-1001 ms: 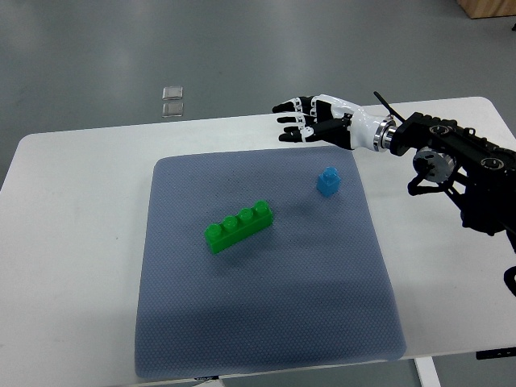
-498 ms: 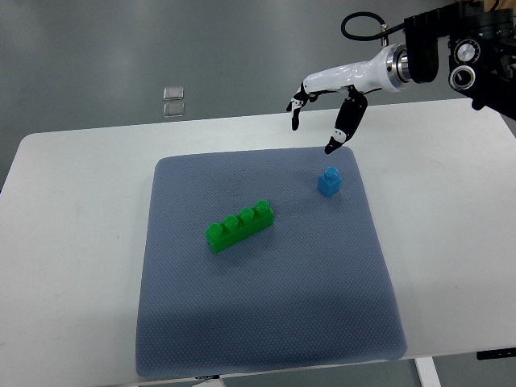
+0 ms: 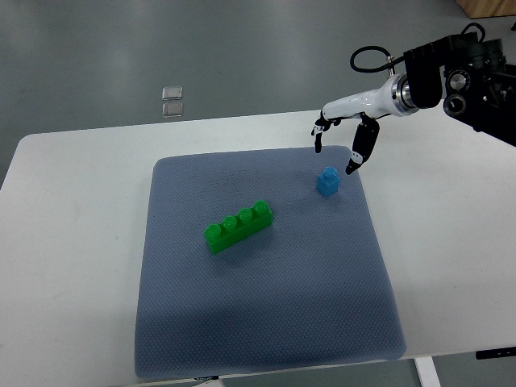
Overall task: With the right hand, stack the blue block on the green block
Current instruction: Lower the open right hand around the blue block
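A small blue block (image 3: 327, 181) stands on the grey-blue mat (image 3: 266, 298), near its far right corner. A long green block (image 3: 238, 227) with several studs lies at an angle near the mat's middle, left of the blue one. My right hand (image 3: 336, 145) hangs just above and behind the blue block, fingers pointing down and spread, holding nothing. Its thumb (image 3: 359, 153) is to the block's right, the other fingertips (image 3: 318, 139) slightly to its left. The left arm is out of the picture.
The mat lies on a white table (image 3: 72, 242). Two small clear squares (image 3: 172, 101) lie on the floor beyond the table's far edge. My right arm's black housing (image 3: 459, 76) and a cable loop sit at the upper right.
The right hand has turned fingers-down, then moved right and lower toward the blue block. Both blocks stay where they were.
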